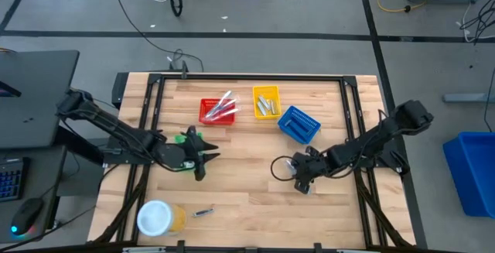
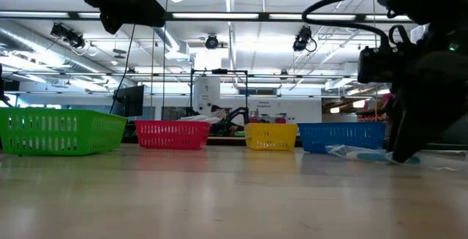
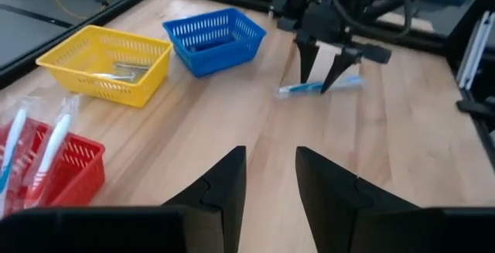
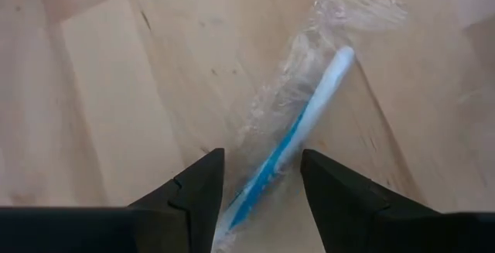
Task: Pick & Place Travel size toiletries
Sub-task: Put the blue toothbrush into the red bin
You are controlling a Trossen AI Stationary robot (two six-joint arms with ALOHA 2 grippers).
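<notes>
- While the right gripper (image 4: 255, 183) hangs over the wrapped toothbrush (image 4: 298, 133), its jaws are apart, one each side.
- Toothbrush runs lengthwise between them.
- Left gripper (image 3: 271, 179), jaws apart, is farther off.

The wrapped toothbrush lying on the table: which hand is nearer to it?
Right. The right hand stands directly over the wrapped toothbrush, fingers straddling it. The left hand is across the table, well short of it.
</notes>
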